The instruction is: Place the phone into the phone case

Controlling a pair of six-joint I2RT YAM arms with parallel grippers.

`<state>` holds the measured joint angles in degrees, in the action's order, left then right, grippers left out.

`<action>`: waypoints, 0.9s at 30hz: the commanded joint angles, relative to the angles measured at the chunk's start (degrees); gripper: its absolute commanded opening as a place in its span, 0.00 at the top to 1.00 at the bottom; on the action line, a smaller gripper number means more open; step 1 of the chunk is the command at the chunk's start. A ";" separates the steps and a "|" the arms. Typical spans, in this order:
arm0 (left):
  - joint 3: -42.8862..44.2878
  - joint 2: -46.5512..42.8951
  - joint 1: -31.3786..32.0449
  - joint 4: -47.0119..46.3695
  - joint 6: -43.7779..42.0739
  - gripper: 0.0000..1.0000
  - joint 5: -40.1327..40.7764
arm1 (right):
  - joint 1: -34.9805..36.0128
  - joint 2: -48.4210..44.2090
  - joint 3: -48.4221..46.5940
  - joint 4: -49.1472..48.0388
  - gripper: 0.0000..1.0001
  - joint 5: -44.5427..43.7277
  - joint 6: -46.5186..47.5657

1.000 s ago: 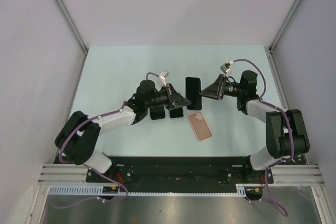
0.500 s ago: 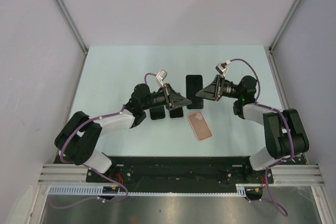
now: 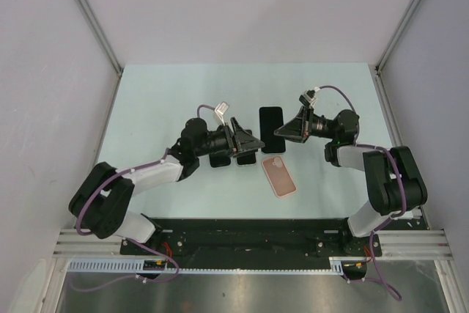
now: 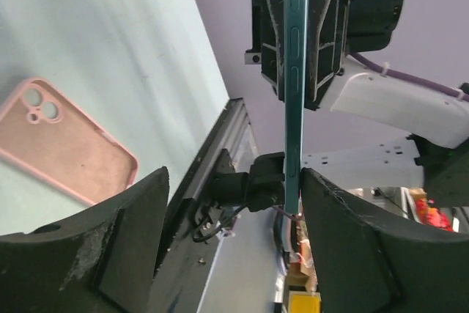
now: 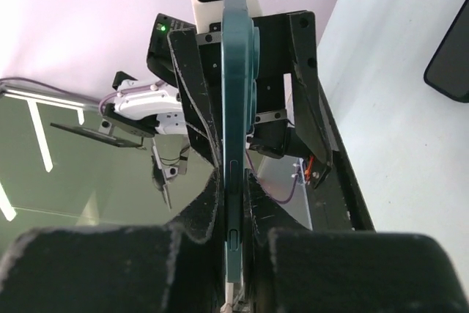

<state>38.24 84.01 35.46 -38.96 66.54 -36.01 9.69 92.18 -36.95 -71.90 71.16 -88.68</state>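
Two arms, two tools, one phone (image 3: 268, 121), one pink case (image 3: 279, 177) and two dark flat slabs (image 3: 218, 159) (image 3: 246, 158) are on show.

From above, the phone shows its black face upward between the two tools. The right tool (image 3: 279, 131) is at its right edge and the left tool (image 3: 253, 144) at its lower left. The case lies open side up on the pale surface (image 3: 161, 100), just nearer than the phone. The slabs sit side by side under the left tool, which partly hides them; whether they are phones I cannot tell.

The wrist views show what the top view does not. The phone is teal at its rim, seen edge-on and lying level with the surface. It is off the surface, pinched between the narrow fingers (image 5: 198, 254) of the right tool. The left wrist view shows the left tool's fingers (image 4: 110, 247) standing wide, one on each side of the phone's end. The phone runs close by the right-hand finger; whether they touch I cannot tell. That view also shows the case's two camera holes. In the right wrist view, one dark slab shows at the picture's right edge, flat on the surface.
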 commanded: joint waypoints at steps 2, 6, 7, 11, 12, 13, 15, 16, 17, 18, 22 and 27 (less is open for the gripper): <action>-0.18 -7.44 -0.39 16.42 -13.08 0.24 6.89 | -0.55 -9.00 -1.98 20.05 1.00 -2.50 20.15; -1.32 -12.63 -0.31 22.85 -17.23 0.23 12.62 | 0.84 -15.97 -12.69 71.57 1.00 -14.79 59.09; -1.59 -13.95 -0.31 23.92 -17.93 0.23 13.67 | 0.85 -16.42 -15.15 76.94 1.00 -17.34 64.11; -2.38 -17.03 -0.22 28.15 -20.65 0.25 17.20 | 0.32 -16.33 -17.54 94.02 1.00 -22.18 71.25; -2.47 -16.77 -0.22 28.24 -21.01 0.25 16.50 | 0.85 -16.16 -17.63 95.96 1.00 -24.03 72.50; -2.55 -16.34 -0.22 28.15 -21.10 0.27 16.15 | 2.16 -15.90 -17.63 99.29 1.00 -27.00 73.56; -2.99 -14.84 -0.13 27.54 -21.45 0.34 15.19 | 3.05 -14.06 -17.72 102.12 1.00 -28.52 75.41; -2.99 -14.05 -0.04 27.53 -21.46 0.37 15.09 | 3.22 -13.18 -17.72 104.31 1.00 -29.22 75.76; -2.99 -13.35 -0.04 27.27 -21.46 0.42 14.66 | 3.40 -12.73 -17.81 105.11 1.00 -29.41 76.03; -3.17 -11.52 0.04 26.84 -21.63 0.46 14.13 | 3.49 -12.12 -17.89 105.73 1.00 -29.67 77.25; -3.17 -6.06 0.83 25.08 -20.93 0.86 10.97 | 5.42 -8.79 -17.98 107.75 1.00 -33.71 79.80; -1.24 -0.87 3.55 24.55 -20.49 1.00 10.78 | 7.62 -4.03 -17.98 108.64 1.00 -35.73 81.91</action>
<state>35.51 80.99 36.71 -12.73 46.44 -23.99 15.84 85.67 -53.47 34.52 37.60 -10.35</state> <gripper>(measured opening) 0.010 0.076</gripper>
